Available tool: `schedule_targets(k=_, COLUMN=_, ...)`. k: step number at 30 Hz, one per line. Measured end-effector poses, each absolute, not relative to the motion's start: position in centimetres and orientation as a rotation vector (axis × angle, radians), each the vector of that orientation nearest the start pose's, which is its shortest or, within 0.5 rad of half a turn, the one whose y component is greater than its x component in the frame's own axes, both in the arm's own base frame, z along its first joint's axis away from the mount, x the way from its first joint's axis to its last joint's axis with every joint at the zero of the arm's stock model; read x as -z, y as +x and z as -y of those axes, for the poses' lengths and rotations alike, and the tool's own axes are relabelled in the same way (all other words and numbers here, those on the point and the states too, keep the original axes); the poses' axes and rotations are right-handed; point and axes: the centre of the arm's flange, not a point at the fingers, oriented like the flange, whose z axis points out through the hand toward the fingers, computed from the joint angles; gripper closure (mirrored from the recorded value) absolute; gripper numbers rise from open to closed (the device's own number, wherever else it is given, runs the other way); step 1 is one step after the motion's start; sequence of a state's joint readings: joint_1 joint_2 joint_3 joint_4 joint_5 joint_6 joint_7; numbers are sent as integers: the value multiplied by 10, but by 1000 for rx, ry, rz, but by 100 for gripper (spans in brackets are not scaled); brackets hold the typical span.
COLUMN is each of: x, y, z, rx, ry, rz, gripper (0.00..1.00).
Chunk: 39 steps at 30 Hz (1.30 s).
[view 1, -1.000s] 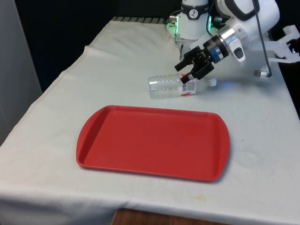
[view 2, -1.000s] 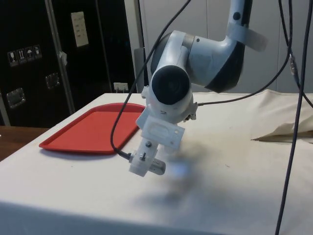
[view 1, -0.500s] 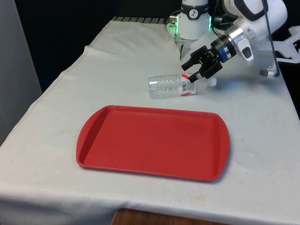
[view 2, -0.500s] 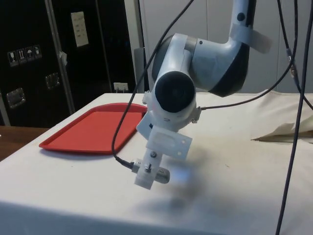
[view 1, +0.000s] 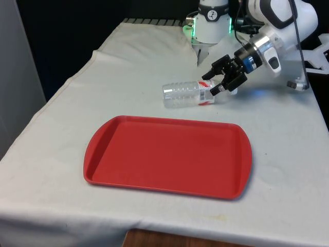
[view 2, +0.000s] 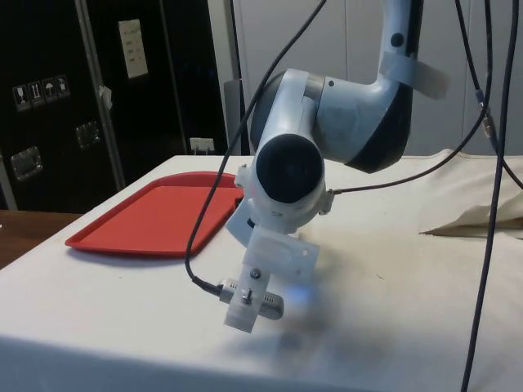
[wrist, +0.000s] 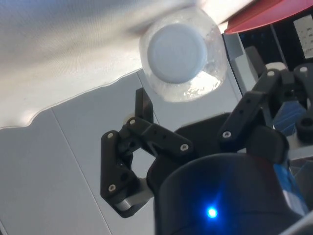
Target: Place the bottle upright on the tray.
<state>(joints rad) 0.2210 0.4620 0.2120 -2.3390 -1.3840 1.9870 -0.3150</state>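
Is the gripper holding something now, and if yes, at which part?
Nothing is held. The gripper is open at the cap end of the bottle, which lies on its side on the cloth, beyond the tray.

The white arm bends low over the table, its rounded wrist joint facing the camera. A red tray lies flat near the table's far edge, before dark cabinets. Black cables hang beside the arm. The cloth is rumpled near one edge.
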Motion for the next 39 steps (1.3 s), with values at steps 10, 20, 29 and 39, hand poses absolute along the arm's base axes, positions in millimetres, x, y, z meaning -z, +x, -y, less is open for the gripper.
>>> schedule_targets(k=10, x=-121, y=432, z=-143, rx=662, ry=1276, rz=-1786, gripper=0)
schedule_targets(k=20, x=-112, y=437, z=-144, rx=674, ry=1274, rz=-1798, gripper=0)
schedule_targets(k=29, x=-112, y=437, z=-144, rx=675, ry=1273, rz=-1797, gripper=0)
schedule_targets(k=39, x=-112, y=437, z=-144, rx=675, ry=1273, rz=-1797, gripper=14)
